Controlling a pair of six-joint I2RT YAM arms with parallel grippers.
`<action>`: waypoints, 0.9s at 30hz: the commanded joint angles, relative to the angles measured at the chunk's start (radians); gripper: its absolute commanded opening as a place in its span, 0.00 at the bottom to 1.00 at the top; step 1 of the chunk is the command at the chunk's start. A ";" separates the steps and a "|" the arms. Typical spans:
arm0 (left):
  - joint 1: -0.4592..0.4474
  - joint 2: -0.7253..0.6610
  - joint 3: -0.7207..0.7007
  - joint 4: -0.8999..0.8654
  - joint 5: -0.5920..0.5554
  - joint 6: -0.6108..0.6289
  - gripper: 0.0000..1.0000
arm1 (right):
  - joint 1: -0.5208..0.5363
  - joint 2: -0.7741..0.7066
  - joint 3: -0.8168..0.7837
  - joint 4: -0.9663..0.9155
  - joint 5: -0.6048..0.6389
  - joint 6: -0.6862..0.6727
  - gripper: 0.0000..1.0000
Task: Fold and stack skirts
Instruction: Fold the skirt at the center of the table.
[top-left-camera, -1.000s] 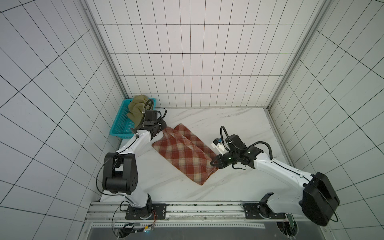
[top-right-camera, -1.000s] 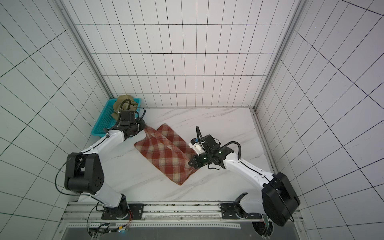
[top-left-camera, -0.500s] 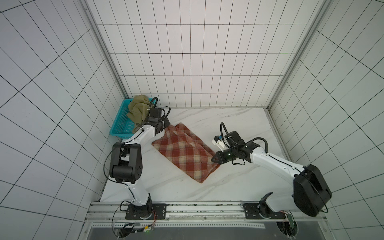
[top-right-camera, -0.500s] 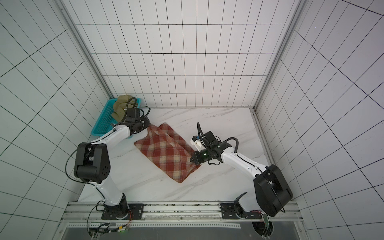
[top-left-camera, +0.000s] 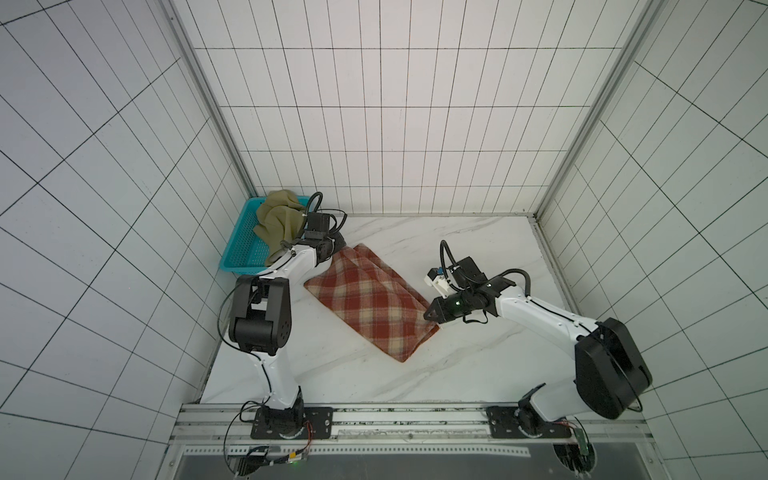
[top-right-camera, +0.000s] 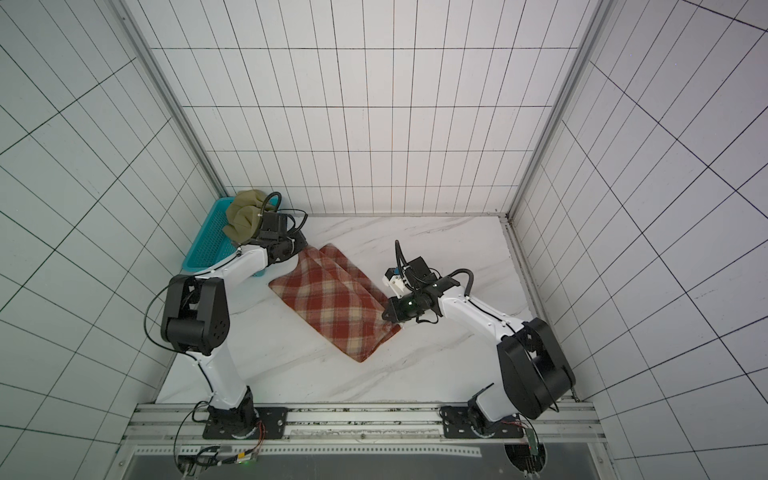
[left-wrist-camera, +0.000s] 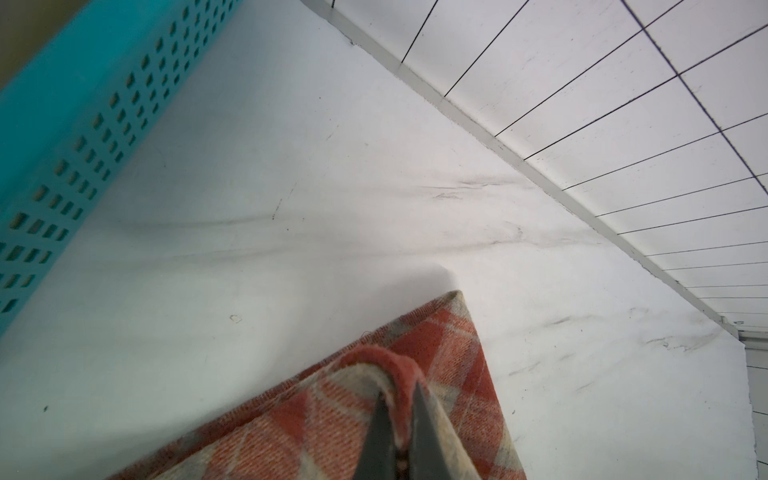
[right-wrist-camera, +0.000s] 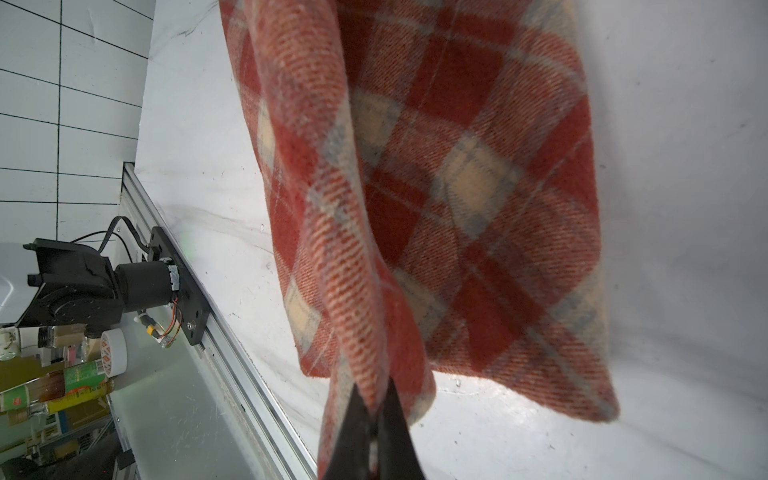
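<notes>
In both top views the plaid skirt (top-left-camera: 370, 303) (top-right-camera: 332, 307) lies folded on the table (top-left-camera: 478, 365), left fingers (top-left-camera: 338, 246) pinching its far corner, right fingers (top-left-camera: 431, 314) its side edge; the olive skirt (top-left-camera: 277, 222) sits in the teal basket (top-left-camera: 239, 253). Left wrist view: fingers (left-wrist-camera: 384, 444) squeeze a plaid fold. Right wrist view: fingers (right-wrist-camera: 353, 444) nip cloth; labels on the bottles (right-wrist-camera: 50, 388) beyond are unreadable.

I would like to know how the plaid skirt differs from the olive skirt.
The plaid skirt lies folded on the table; the olive skirt sits bunched in the teal basket. The plaid skirt is checked; the olive skirt is plain. The left gripper and right gripper pinch the plaid skirt, not the olive skirt. Both are cloth.
</notes>
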 joint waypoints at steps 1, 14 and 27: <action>0.003 0.044 0.043 0.054 -0.052 -0.012 0.00 | -0.019 0.023 0.085 -0.062 -0.005 -0.034 0.00; -0.008 0.151 0.105 0.080 -0.050 -0.029 0.00 | -0.053 0.116 0.143 -0.073 0.008 -0.051 0.00; -0.018 0.206 0.113 0.166 -0.021 -0.046 0.24 | -0.090 0.191 0.193 -0.070 0.035 -0.061 0.06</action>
